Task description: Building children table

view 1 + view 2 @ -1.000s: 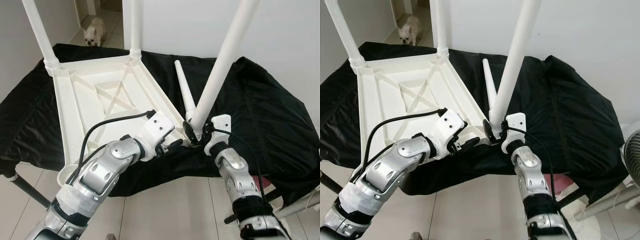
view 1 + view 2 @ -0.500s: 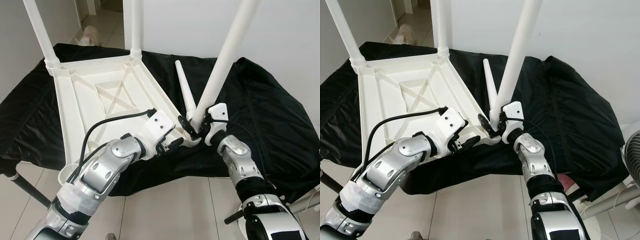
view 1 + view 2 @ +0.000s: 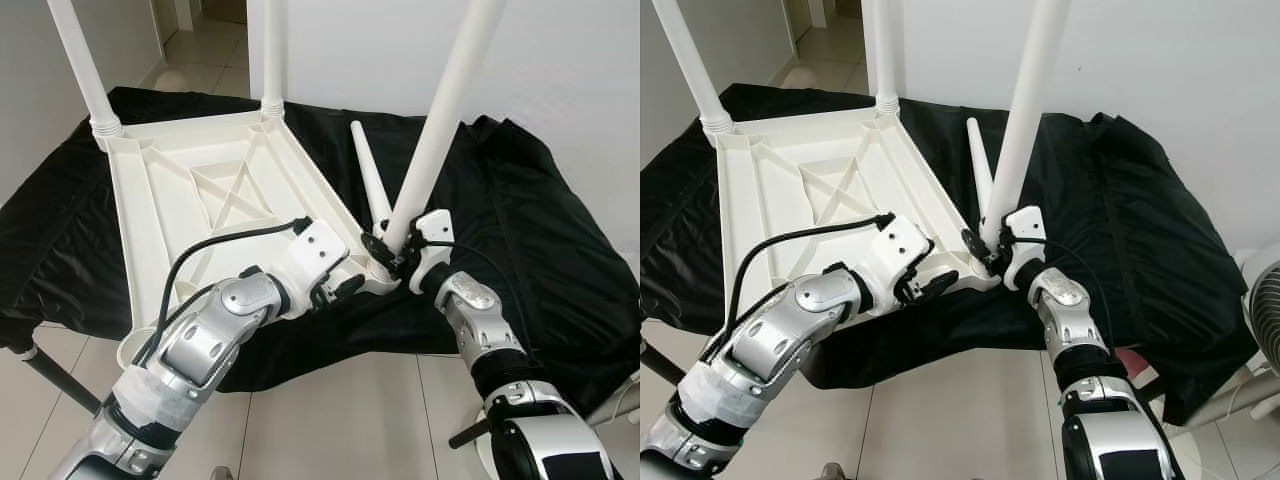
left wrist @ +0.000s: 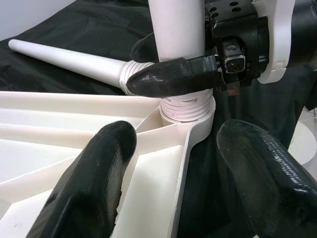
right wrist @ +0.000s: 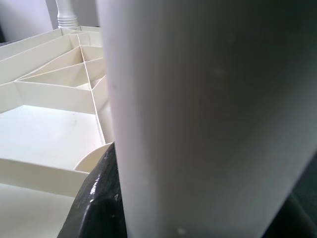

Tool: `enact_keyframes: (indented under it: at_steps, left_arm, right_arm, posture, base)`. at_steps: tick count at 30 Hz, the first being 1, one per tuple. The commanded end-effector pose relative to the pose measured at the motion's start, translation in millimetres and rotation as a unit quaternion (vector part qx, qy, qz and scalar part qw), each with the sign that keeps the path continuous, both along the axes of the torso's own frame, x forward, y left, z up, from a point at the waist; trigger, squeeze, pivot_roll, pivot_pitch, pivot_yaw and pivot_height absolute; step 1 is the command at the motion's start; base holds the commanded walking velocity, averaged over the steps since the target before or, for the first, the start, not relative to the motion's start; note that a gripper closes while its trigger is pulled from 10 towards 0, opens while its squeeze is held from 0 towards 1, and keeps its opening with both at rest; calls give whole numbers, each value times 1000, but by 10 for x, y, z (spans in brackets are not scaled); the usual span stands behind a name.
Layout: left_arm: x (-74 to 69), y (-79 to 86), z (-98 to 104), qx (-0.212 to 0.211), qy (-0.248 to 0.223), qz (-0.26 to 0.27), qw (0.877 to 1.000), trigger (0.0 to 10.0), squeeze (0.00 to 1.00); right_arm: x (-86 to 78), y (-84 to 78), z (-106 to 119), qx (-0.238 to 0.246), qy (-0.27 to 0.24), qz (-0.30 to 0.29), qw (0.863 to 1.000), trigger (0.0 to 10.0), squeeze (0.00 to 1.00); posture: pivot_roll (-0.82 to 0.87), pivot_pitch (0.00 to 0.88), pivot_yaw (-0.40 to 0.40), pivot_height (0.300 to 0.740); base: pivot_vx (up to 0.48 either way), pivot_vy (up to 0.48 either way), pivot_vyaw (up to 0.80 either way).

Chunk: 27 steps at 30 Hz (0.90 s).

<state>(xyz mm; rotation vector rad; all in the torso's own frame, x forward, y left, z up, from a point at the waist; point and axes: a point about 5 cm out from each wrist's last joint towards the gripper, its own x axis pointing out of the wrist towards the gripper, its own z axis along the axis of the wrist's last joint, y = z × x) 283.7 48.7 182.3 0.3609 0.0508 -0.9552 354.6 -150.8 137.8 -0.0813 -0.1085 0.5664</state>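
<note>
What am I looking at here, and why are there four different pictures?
It is a humanoid robot assembling a child's table. Two pictures come from cameras in its head, two from cameras on its wrists. An upside-down white tabletop lies on a black cloth. The right gripper is closed around the base of a white leg, which stands tilted in a corner socket. The left gripper is open at the tabletop's edge beside that corner. A loose leg lies on the cloth.
</note>
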Motion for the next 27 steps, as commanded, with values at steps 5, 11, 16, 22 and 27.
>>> enact_keyframes:
  at_steps: [5,11,16,22,27]
  left_arm:
    - [-32,-6,4,1,5,-25,1000,10000,0]
    - [-28,-10,-5,1,7,-23,1000,10000,0]
    - [-46,-33,-16,2,9,-31,999,10000,0]
    - [-44,-44,-23,3,10,-35,999,10000,0]
    - [-54,-56,-31,3,11,-37,999,10000,0]
  right_arm:
    - [-9,-20,-80,2,19,-31,999,10000,0]
    - [-24,12,-111,-1,22,-53,998,10000,0]
    - [-25,4,-97,11,21,-86,996,10000,0]
    - [-26,51,-62,38,33,-159,986,10000,0]
    - [-70,187,-73,57,39,-195,978,10000,0]
  posture:
    - [33,44,-75,740]
    - [27,46,-70,740]
    - [14,49,-64,740]
    - [11,48,-69,740]
    - [12,46,-74,740]
  base:
    - [0,0,0]
    - [0,0,0]
    - [0,0,0]
    - [0,0,0]
    - [0,0,0]
